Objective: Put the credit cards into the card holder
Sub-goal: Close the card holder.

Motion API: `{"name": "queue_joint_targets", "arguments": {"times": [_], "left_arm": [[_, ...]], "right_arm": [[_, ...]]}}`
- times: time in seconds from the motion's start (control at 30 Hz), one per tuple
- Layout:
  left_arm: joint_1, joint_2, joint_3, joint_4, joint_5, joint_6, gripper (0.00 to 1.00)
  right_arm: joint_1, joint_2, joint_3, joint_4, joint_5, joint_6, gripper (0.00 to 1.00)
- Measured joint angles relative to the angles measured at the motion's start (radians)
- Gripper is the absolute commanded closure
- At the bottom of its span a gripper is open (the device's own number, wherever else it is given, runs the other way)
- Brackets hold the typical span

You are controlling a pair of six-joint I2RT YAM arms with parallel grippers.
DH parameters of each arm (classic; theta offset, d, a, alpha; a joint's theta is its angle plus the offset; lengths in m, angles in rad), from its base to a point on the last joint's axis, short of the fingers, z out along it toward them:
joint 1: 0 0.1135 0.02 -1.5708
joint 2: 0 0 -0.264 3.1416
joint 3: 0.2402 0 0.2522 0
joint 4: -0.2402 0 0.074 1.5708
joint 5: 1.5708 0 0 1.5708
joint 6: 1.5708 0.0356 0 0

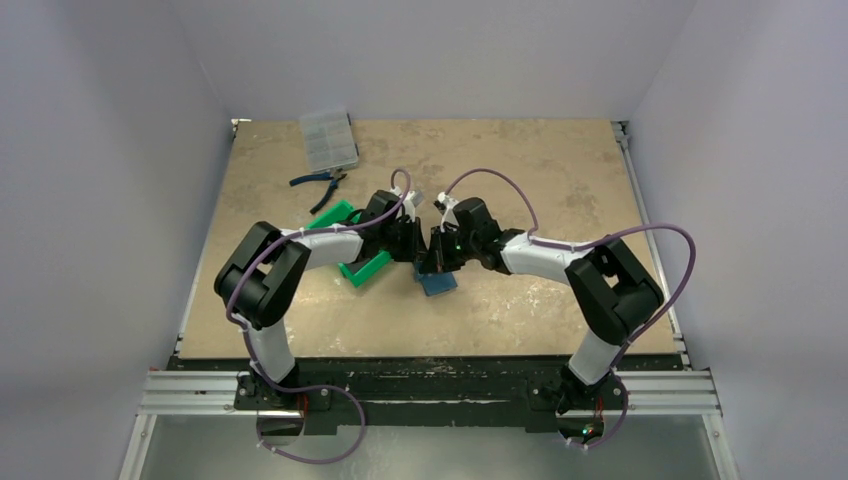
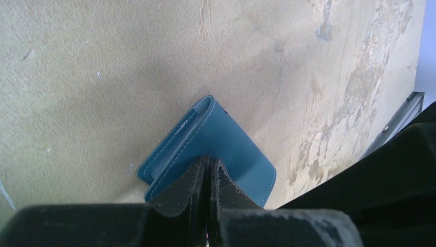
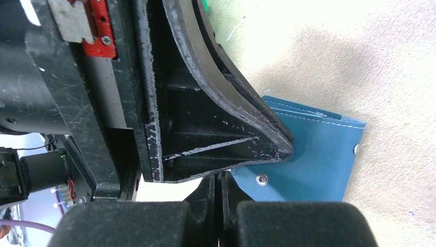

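Left gripper [image 2: 208, 163] is pinched shut on one flap of the card holder [image 2: 231, 146], mid-table just right of the green tray [image 1: 365, 268]; right gripper [image 3: 221, 181] clamps the snap corner, seemingly to spread it open for loading.

The card holder [image 1: 437, 283] is held tilted over the table [image 1: 560, 170], about midway between left and right and nearer the near edge than the far one. The left gripper [image 1: 418, 246] reaches in from the left and the right gripper [image 1: 437, 252] from the right. Their tips meet close together over the card holder's far side. The tray [image 1: 365, 268] lies just left of the card holder, with the left arm [image 1: 330, 240] crossing above it. The pliers [image 1: 318, 181] lie farther back and to the left, behind the tray. The box [image 1: 329, 138] sits just behind the pliers, at the far edge, left of centre.
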Motion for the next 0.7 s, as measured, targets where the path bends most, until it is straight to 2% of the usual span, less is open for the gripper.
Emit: {"name": "queue_joint_targets", "arguments": {"times": [0.7], "left_arm": [[0.005, 0.002, -0.002, 0.004, 0.001, 0.038, 1.0]], "right_arm": [[0.002, -0.045, -0.025, -0.035, 0.183, 0.016, 1.0]]}}
